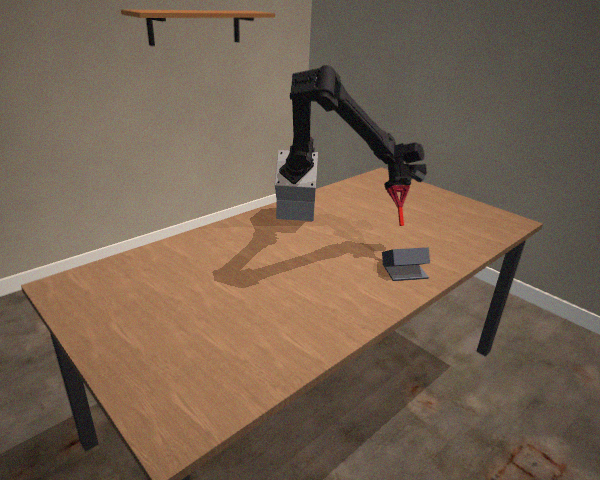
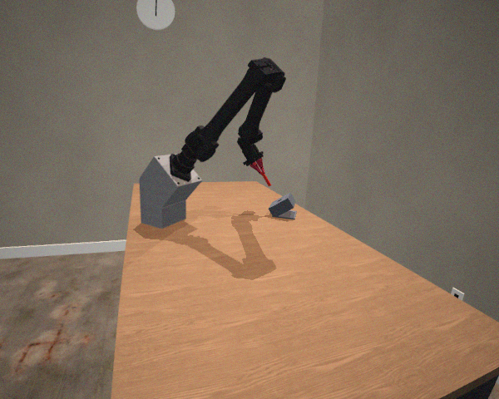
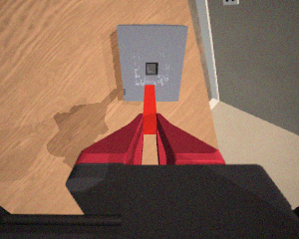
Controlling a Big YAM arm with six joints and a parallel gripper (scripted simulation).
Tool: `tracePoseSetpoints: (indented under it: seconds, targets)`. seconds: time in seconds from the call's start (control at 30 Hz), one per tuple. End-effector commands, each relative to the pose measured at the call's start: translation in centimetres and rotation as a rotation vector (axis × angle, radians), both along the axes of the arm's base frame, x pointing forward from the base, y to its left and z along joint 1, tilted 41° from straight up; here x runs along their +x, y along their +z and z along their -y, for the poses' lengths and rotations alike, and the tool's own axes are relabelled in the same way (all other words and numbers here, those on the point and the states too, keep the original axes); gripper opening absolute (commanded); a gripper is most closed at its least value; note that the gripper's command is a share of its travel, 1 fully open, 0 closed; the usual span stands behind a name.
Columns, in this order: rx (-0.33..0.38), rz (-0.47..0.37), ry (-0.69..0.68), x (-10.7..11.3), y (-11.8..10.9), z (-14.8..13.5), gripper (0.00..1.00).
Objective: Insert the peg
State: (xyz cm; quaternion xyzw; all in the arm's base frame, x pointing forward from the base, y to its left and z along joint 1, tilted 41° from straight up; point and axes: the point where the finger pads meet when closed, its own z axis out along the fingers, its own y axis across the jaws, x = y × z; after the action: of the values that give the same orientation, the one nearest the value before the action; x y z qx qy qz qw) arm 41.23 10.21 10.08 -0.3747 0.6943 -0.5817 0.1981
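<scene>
Red peg (image 3: 149,109) clamped in our pincer (image 3: 149,144).
We hold it above the bench (image 1: 197,320), tip pointing at the sloped panel's (image 3: 171,45) hole (image 3: 150,68).

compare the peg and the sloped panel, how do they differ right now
Colour: the peg is bright red, the panel grey.
Shape: the peg is a thin bar, the panel a broad flat slab with a small dark square hole.
Support: the peg is clamped in the hand above the table, while the panel rests on the table, tilted.
Shared: in the wrist view the peg's tip lines up with the hole, not yet inside.
</scene>
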Motion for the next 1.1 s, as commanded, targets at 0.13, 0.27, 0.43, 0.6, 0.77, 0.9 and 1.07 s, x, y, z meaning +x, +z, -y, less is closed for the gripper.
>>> tracePoseSetpoints:
  seconds: [0.13, 0.27, 0.43, 0.6, 0.77, 0.9, 1.07]
  targets:
    - [0.007, 0.011, -0.004, 1.2, 0.3, 0.6, 0.00]
    - [0.007, 0.011, -0.004, 1.5, 0.2, 0.8, 0.00]
    - [0.007, 0.011, -0.004, 1.9, 0.0, 1.2, 0.00]
    - [0.007, 0.012, -0.004, 2.3, -0.2, 1.6, 0.00]
    - [0.007, 0.012, -0.004, 2.5, -0.3, 1.9, 0.00]
    - [0.007, 0.012, -0.004, 2.9, -0.5, 2.3, 0.00]
    - [0.006, 0.012, -0.004, 3.3, -0.7, 2.8, 0.00]
